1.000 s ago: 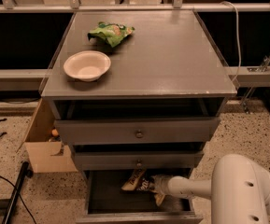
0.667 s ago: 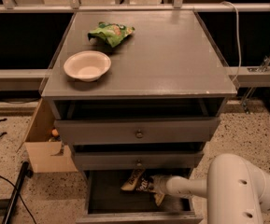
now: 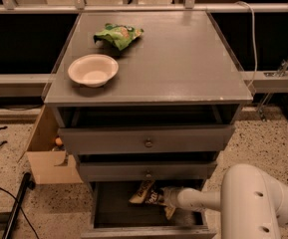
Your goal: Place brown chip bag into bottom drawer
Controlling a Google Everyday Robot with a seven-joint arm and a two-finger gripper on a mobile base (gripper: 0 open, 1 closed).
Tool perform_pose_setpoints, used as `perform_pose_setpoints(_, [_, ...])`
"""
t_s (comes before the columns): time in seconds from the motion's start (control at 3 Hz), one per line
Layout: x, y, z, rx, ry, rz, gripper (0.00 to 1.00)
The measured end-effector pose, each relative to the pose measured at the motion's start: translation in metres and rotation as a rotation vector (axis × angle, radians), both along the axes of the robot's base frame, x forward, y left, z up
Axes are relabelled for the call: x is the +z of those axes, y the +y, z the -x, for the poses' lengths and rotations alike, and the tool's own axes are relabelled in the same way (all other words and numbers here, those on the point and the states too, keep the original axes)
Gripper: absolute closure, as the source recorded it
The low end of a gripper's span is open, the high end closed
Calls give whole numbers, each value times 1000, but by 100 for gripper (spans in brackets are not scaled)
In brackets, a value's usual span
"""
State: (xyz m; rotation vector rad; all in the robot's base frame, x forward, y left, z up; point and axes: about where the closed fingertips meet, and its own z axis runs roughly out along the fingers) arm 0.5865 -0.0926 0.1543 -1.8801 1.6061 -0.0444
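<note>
1. Hardly anything had shifted since a second before: the arm's [image 3: 258, 203] white housing had crept slightly toward 9 o'clock, while the bag and gripper lay as they did.
2. Nearest, at 5 o'clock, that bulky white housing filled the corner, its slimmer forearm reaching toward 9 o'clock into the cabinet.
3. The bottom drawer [image 3: 111, 210] stood pulled out, its dark floor bare on the 9 o'clock side.
4. The gripper [image 3: 169, 197] sat inside that drawer, low and toward the back.
5. The brown chip bag [image 3: 144, 192] was in the bottom drawer too, tilted, just at 9 o'clock of the gripper and touching it; a tan end showed below the gripper. I could not tell whether the gripper clasped the bag or merely rested against it.
6. Above, the middle drawer [image 3: 113, 172] was out a little and the top drawer [image 3: 108, 141] a little more, each with a small round knob.
7. On the grey cabinet top [image 3: 183, 59], a white bowl [image 3: 92, 69] sat near the 9 o'clock edge.
8. Farther back, at 1 o'clock of the bowl and apart from it, lay a small green bag [image 3: 118, 34].
9. At 9 o'clock of the cabinet, an open cardboard box [image 3: 46, 166] stood on the speckled floor [image 3: 263, 143].
</note>
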Motion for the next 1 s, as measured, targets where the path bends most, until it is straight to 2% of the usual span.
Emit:
perform_pose_setpoints(0.67, [0,0,0,0,0,0,4])
perform_pose_setpoints(1.0, [0,0,0,0,0,0,0])
